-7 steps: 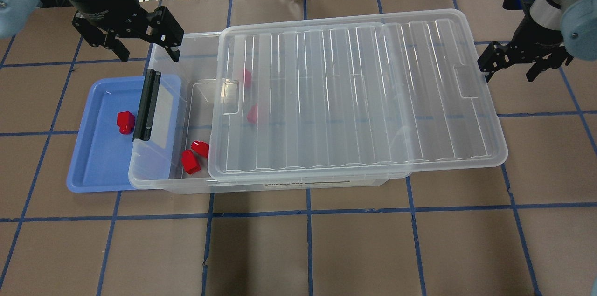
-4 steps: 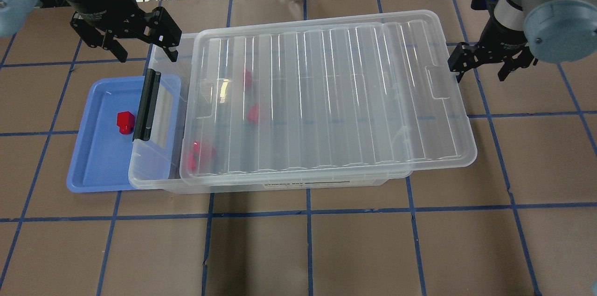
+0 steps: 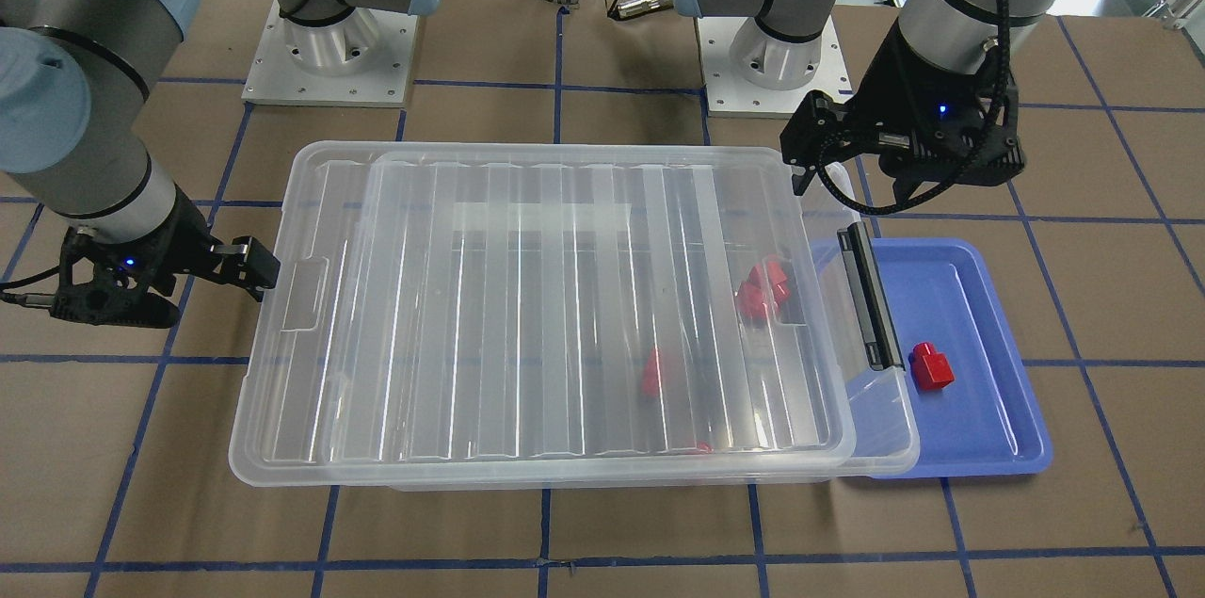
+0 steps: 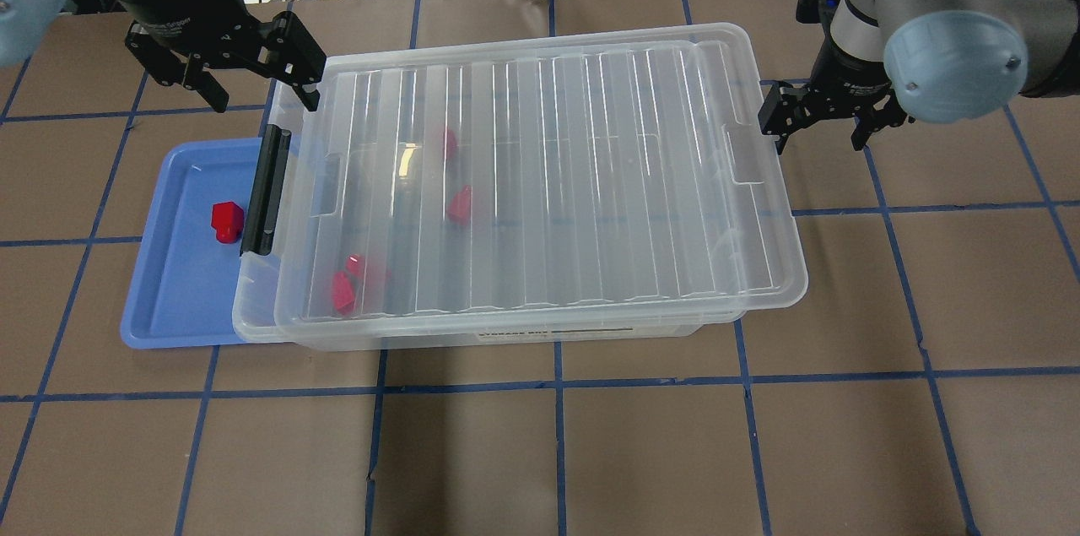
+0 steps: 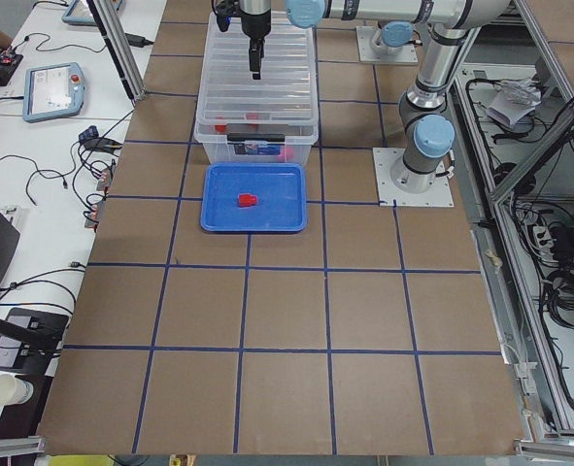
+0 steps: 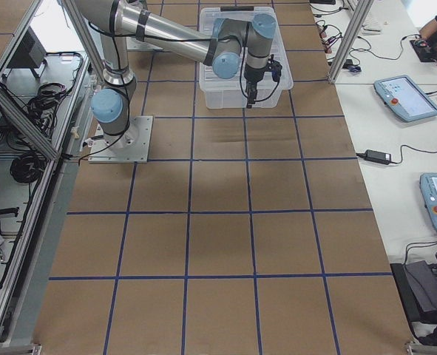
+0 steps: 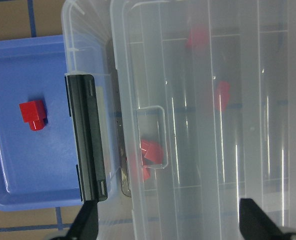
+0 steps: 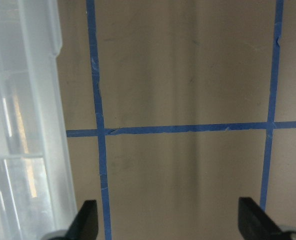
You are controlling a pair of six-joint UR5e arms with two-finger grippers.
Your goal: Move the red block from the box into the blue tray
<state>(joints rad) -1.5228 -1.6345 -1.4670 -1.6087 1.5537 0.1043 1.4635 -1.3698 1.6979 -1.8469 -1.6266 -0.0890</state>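
Bright, even indoor light falls from above in all 6 views. White glare streaks run along the ribs of the box lid (image 4: 540, 173) between the 2 grippers, strongest nearer the left gripper (image 7: 170, 227). The red pieces (image 4: 460, 203) under the lid look hazy. In both wrist views the fingertips (image 7: 87, 222) at the bottom edge are dark and blurred. Ahead of the right gripper (image 8: 169, 225), a soft, broad shadow band runs up the brown table paper (image 8: 188, 65). The red block (image 7: 32, 115), beside the left gripper, is sharp, with a small dark shadow.
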